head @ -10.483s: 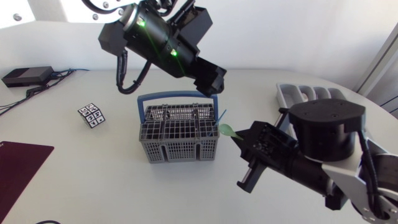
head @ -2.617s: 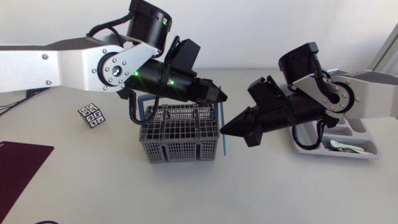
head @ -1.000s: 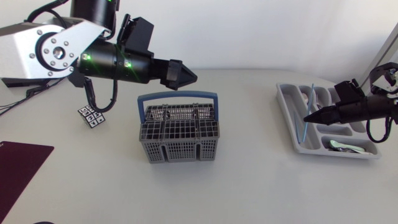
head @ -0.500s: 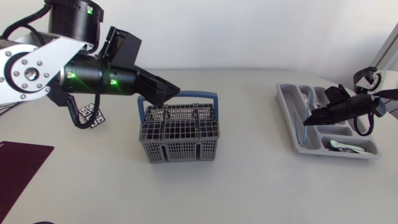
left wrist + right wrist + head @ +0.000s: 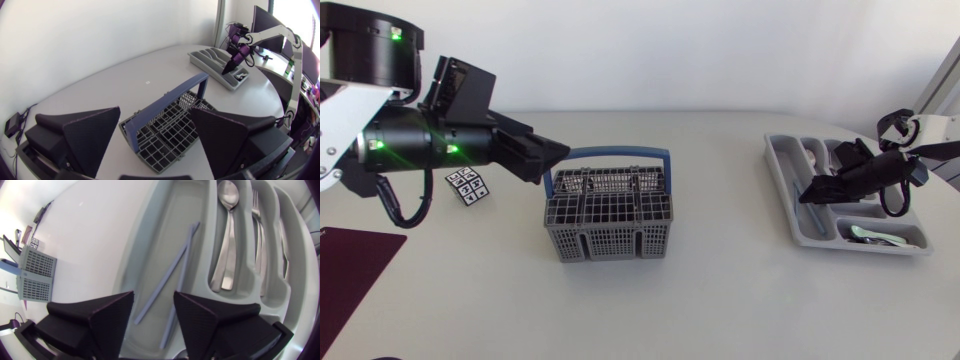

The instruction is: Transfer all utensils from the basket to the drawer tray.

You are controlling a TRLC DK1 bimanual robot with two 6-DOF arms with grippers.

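The grey mesh basket (image 5: 608,215) with a blue handle (image 5: 610,155) stands mid-table; no utensils show in it (image 5: 170,130). My left gripper (image 5: 548,156) hangs open just left of the handle, its fingers wide apart above the basket (image 5: 155,112). At the far right is the grey drawer tray (image 5: 798,200). My right gripper (image 5: 813,192) is low over it, open (image 5: 154,296). Two thin blue sticks (image 5: 170,272) lie loose in the tray's long compartment (image 5: 145,235), one running back between the fingers. A metal spoon (image 5: 227,235) and fork (image 5: 257,230) lie in the neighbouring slots.
A small patterned cube (image 5: 468,186) sits left of the basket, under my left arm. A dark red mat (image 5: 345,270) lies at the front left edge. A pale green utensil (image 5: 868,233) rests in the tray's front compartment.
My right gripper has opened and the blue sticks now lie in the tray. My left arm has drawn back to the left, from above the basket to beside its handle.
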